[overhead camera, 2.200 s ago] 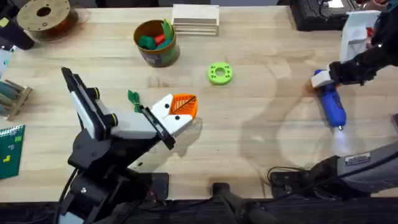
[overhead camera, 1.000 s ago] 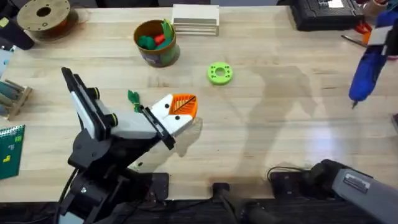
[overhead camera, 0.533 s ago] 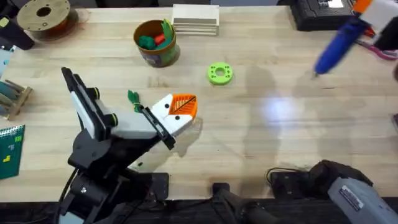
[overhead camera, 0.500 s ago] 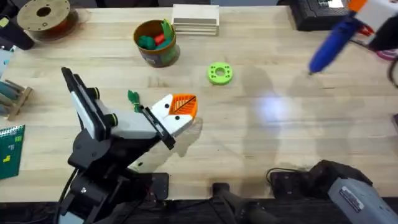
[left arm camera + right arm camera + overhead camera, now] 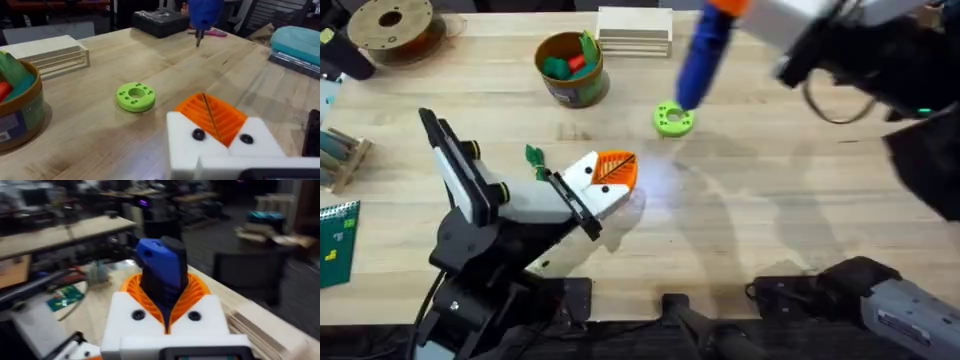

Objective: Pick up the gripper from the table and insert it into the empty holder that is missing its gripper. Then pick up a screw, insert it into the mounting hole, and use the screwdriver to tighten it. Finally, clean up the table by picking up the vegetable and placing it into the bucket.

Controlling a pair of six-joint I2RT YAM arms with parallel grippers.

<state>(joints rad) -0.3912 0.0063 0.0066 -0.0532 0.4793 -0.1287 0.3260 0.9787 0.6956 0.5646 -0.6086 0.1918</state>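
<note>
Now my right claw (image 5: pixel 167 311) is clamped on the blue screwdriver (image 5: pixel 700 55), high over the tabletop (image 5: pixel 770 200). It looks stiff, smooth and slippery, so I squeeze its fat middle. My left claw (image 5: pixel 220 117) looks pressed together.

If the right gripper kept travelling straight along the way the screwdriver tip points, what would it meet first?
Probably the bare tabletop between the green ring-shaped disc and the left gripper: the screwdriver, held in the right gripper, points down at it, though the height is unclear.

One blue screwdriver (image 5: pixel 701 55), one green ring-shaped disc (image 5: pixel 672 118), one bucket (image 5: pixel 571 68), one small green vegetable (image 5: pixel 534 157), one filament spool (image 5: pixel 392 27) — all on one table (image 5: pixel 770 200).
</note>
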